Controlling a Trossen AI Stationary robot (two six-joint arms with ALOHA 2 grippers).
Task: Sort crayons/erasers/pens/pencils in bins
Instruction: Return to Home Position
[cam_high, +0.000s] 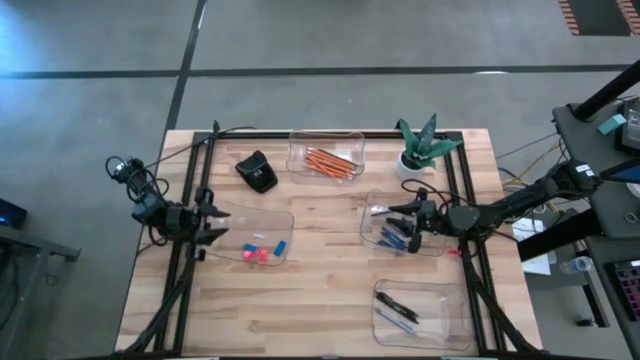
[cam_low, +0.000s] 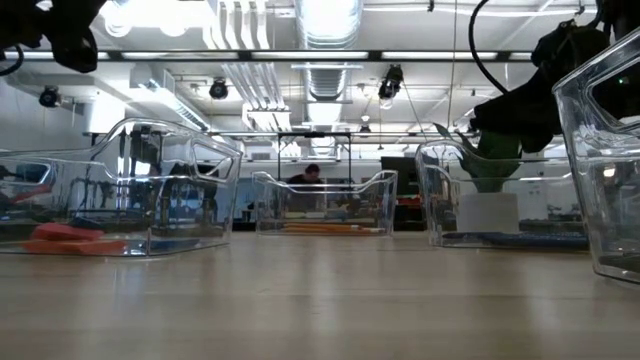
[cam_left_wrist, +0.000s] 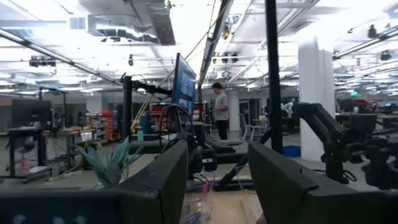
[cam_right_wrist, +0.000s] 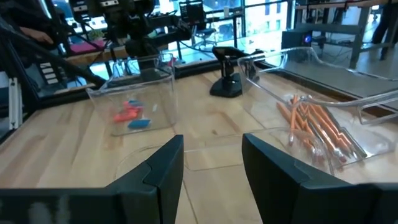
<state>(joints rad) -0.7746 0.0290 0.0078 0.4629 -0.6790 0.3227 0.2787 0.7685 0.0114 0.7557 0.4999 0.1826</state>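
Apparently both tools stand released and empty, the left tool (cam_high: 212, 224) at the erasers' bin (cam_high: 285, 225) by the left edge, the right tool (cam_high: 412, 222) over the crayons' bin (cam_high: 372, 222), whose rim a careless descent could strike.

Orange pencils (cam_high: 331, 162), pink and blue erasers (cam_high: 262, 251) — clear bins (cam_high: 400, 324), black pens (cam_high: 398, 306).

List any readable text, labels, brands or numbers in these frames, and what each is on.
None can be read in any view.
The bins, pencils, erasers and pens show no legible markings.
The screen in the room behind is too blurred to read.
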